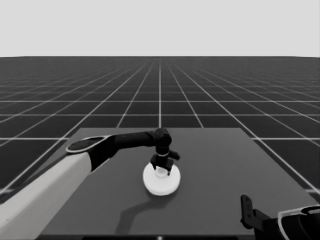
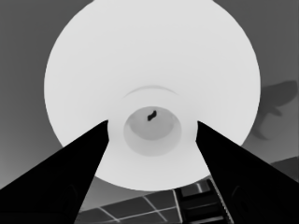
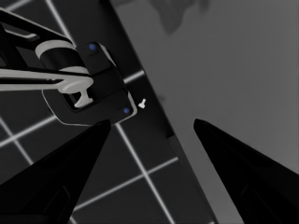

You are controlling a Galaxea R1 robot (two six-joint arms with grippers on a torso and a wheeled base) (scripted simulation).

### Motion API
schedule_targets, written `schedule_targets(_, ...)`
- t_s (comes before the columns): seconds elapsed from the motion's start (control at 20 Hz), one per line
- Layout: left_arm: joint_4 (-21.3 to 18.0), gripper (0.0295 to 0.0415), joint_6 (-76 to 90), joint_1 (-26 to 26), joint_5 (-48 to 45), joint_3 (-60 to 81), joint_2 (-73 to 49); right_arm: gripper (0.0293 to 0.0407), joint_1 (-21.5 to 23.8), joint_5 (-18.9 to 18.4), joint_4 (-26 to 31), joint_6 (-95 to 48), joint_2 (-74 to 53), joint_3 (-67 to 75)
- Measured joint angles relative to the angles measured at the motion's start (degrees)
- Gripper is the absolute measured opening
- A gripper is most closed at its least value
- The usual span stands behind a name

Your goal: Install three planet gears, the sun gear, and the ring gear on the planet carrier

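One white round part shows, the larger round part, the ring gear, lying flat at the middle of the table. The left wrist view has it filling the picture, with a raised hub and small hole in it. My left gripper reaches in from the left and hangs straight over that hub, its fingers open on either side of it and holding nothing. The planet gears, the sun gear and the planet carrier are hidden. My right gripper waits open at the lower right corner.
The left arm's pale grey part fills the lower left corner. The right wrist view shows the table's edge, dark machinery with blue lights beyond it, and a tiny white speck beside that edge.
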Motion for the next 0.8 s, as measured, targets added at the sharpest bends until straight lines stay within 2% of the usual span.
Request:
schedule_targets(0.45, 0.0, 0.0348, 4.5, -0.02, 0.0, 0.0, 0.0, 0.0385, 0.0, 0.0, 0.0, 0.0, 0.0, 0.0)
schedule_targets(0.5, 0.0, 0.0373, 4.8, -0.01, 0.0, 0.01, 0.01, 0.0385, 0.0, 0.0, 0.0, 0.0, 0.0, 0.0)
schedule_targets(0.55, 0.0, 0.0381, 4.98, -0.02, -0.01, 0.01, 0.01, 0.0385, 0.0, 0.0, 0.0, 0.0, 0.0, 0.0)
schedule_targets(0.8, 0.0, 0.0385, 5.21, -0.02, -0.01, 0.01, 0.01, 0.0385, 0.0, 0.0, 0.0, 0.0, 0.0, 0.0)
